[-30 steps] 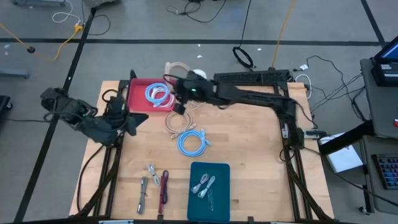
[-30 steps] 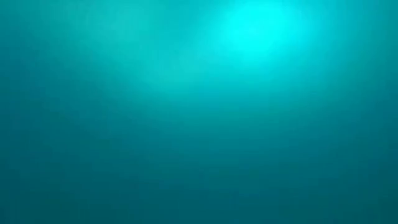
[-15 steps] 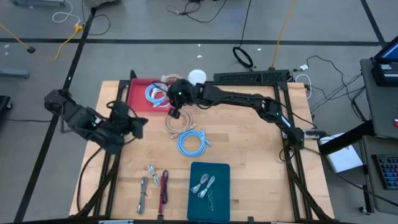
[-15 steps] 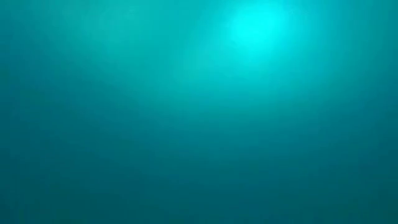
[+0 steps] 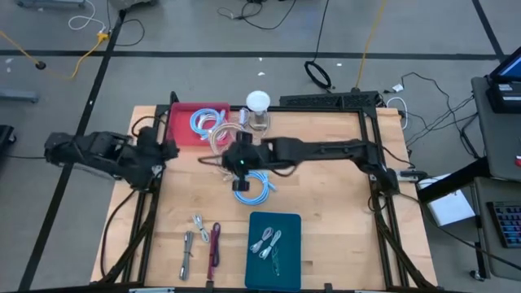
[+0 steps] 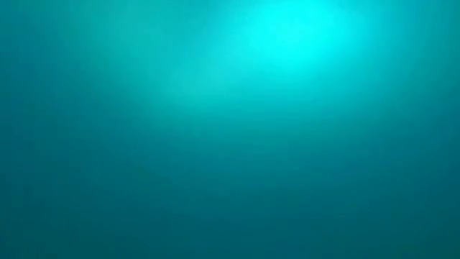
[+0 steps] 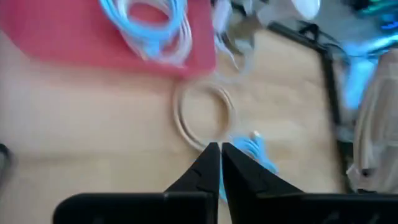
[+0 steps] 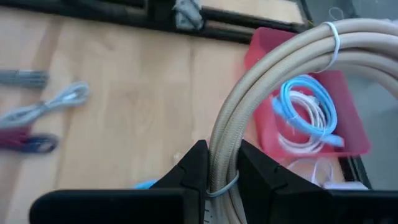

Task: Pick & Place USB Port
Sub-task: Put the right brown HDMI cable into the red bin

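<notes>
- The right gripper (image 8: 216,163) has its fingers clamped on a coiled beige cable (image 8: 267,68), pinching the bundled strands near a thin tie, probably because the bound part gives a firm hold on the whole coil.
- In the high view that gripper (image 5: 238,159) sits over the middle of the table (image 5: 326,203), just above a loose blue cable (image 5: 254,189), with the red tray (image 5: 181,122) near.
- The left gripper (image 7: 220,154) is moving at the table's left side with its fingers together, holding nothing (it points toward a second beige loop (image 7: 202,115) lying on the wood).
- The red tray holds a blue cable coil (image 8: 308,106) and a pale one beneath it.
- The teal tray (image 5: 273,260) at the front edge holds a grey cable bundle (image 5: 267,242).
- More cable bundles (image 5: 202,240) lie loose left of the teal tray.
- The low view shows nothing usable.
</notes>
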Controlling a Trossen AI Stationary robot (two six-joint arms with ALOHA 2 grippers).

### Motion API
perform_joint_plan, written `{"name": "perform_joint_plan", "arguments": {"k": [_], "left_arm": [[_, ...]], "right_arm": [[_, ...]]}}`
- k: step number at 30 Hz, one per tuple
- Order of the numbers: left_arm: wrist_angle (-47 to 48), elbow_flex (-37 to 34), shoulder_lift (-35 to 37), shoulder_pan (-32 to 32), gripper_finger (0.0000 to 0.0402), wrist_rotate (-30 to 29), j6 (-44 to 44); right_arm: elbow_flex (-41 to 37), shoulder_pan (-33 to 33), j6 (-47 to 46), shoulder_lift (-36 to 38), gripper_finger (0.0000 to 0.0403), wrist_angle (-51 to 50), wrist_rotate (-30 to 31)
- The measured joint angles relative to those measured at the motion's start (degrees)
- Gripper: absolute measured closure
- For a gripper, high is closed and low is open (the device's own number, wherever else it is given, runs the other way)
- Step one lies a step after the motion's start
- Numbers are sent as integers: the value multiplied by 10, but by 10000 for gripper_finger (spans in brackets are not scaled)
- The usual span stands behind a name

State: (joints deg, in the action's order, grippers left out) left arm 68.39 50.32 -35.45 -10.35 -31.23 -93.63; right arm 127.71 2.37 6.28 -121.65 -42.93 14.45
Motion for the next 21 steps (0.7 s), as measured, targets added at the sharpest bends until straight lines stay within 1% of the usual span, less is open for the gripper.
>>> {"name": "perform_joint_plan", "arguments": {"k": [1,2,4,6,8,11,13,16,17,19,21], "left_arm": [[-33,-27,27,9,378,27,8],[-85,-56,53,18,375,55,19],[-209,-122,99,37,368,127,43],[-338,-193,135,61,358,206,49],[-488,-257,153,88,341,282,30],[-644,-337,145,124,304,359,-7],[-707,-366,129,145,275,389,-29],[-753,-394,97,174,232,432,-62],[-770,-397,85,183,219,447,-66],[-803,-398,58,199,195,476,-66],[-863,-398,26,214,177,497,-67]], "right_arm": [[0,9,0,6,353,1,6],[0,16,-2,14,353,0,8],[0,31,-11,25,353,-9,17],[2,41,-11,32,353,-5,18],[0,49,-6,39,353,-21,-13],[1,52,-15,41,353,-32,-99],[1,55,-21,47,353,-87,-154],[0,65,-2,52,353,-180,-209],[0,70,12,52,353,-205,-222],[0,80,30,53,353,-241,-220],[-1,87,37,59,353,-242,-223]]}}
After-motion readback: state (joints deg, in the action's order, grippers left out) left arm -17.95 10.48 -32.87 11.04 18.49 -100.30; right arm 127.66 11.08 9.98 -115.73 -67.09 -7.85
